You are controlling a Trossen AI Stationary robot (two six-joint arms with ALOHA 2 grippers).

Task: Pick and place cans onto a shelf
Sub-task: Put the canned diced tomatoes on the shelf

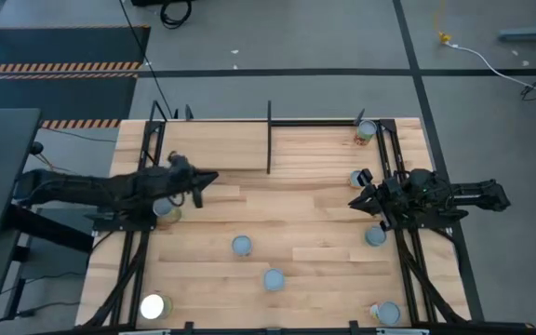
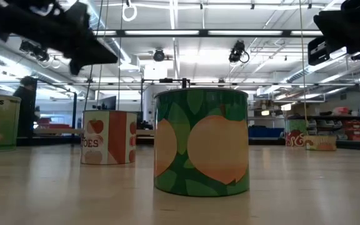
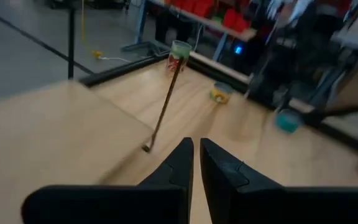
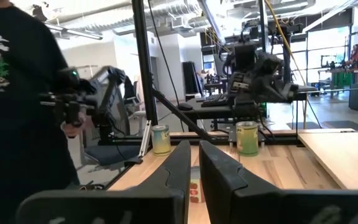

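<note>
Several small tin cans stand upright on the planked tabletop: one at centre [image 1: 241, 245], one nearer the front [image 1: 274, 278], one with a white glaring lid at the front left [image 1: 152, 305], one under my left arm [image 1: 164, 209], and several along the right side [image 1: 375, 235]. One can [image 1: 368, 131] stands at the far right corner. The shelf [image 1: 212, 147], a pale raised board with black rods [image 1: 269, 140], runs along the far edge. My left gripper [image 1: 207, 179] is shut and empty just in front of the shelf. My right gripper [image 1: 356, 200] is shut and empty between two right-side cans.
Black frame rails [image 1: 408, 261] run along both table sides. In the low view a green can with a peach label [image 2: 202, 142] stands close by and a red-and-white can [image 2: 108, 137] to its left. A person in a dark shirt [image 4: 17, 93] stands beyond the table.
</note>
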